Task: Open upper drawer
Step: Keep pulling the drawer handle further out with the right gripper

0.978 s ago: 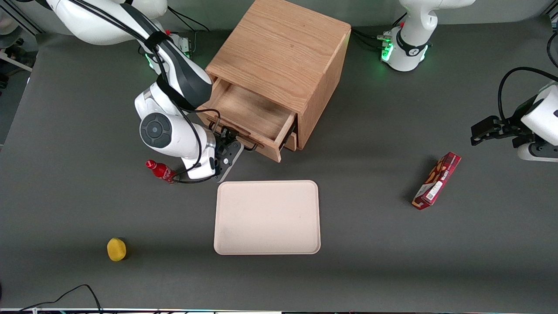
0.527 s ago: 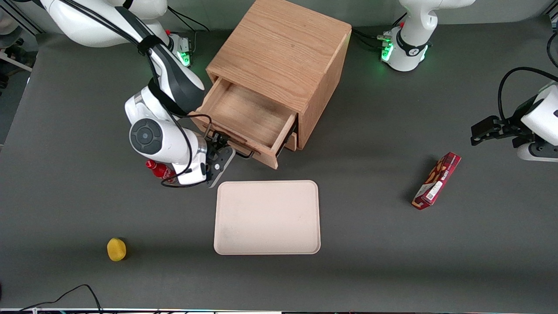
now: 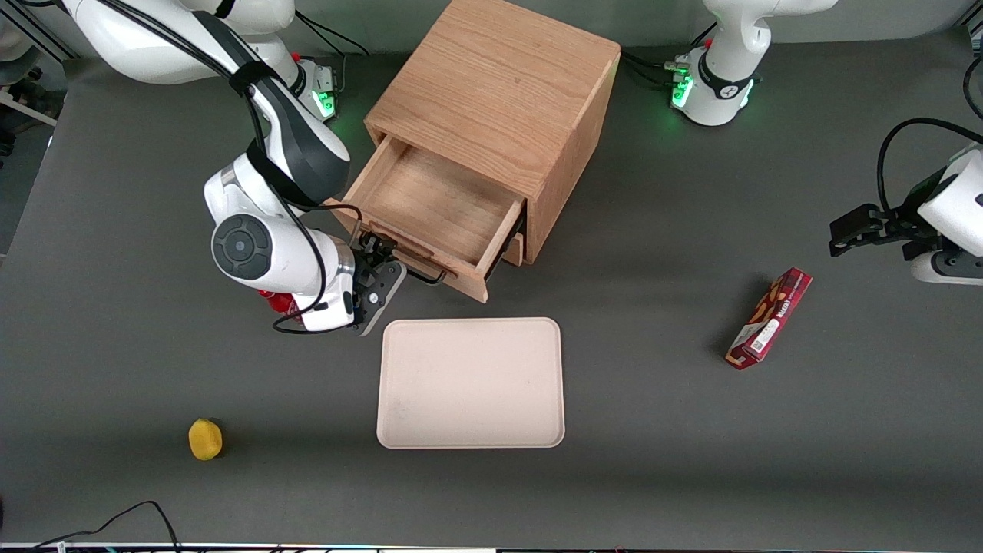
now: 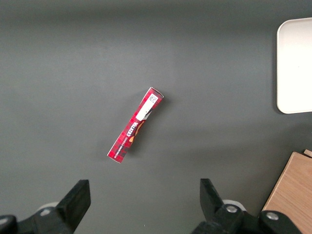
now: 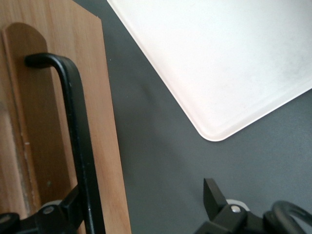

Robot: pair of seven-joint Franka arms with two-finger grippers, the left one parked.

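- One view, my wrist camera, shows the gripper (image 5: 141, 214) fingers spread, black handle (image 5: 73, 136) between them
- Front view shows the upper drawer (image 3: 434, 219) pulled out, near the tray (image 3: 470, 382)

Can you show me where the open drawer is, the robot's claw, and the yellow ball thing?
upper drawer (image 3: 434, 201), front view, its inside floor.
gripper (image 3: 374, 250), front view, at the drawer's handle.
yellow ball (image 3: 205, 439), front view, its top.
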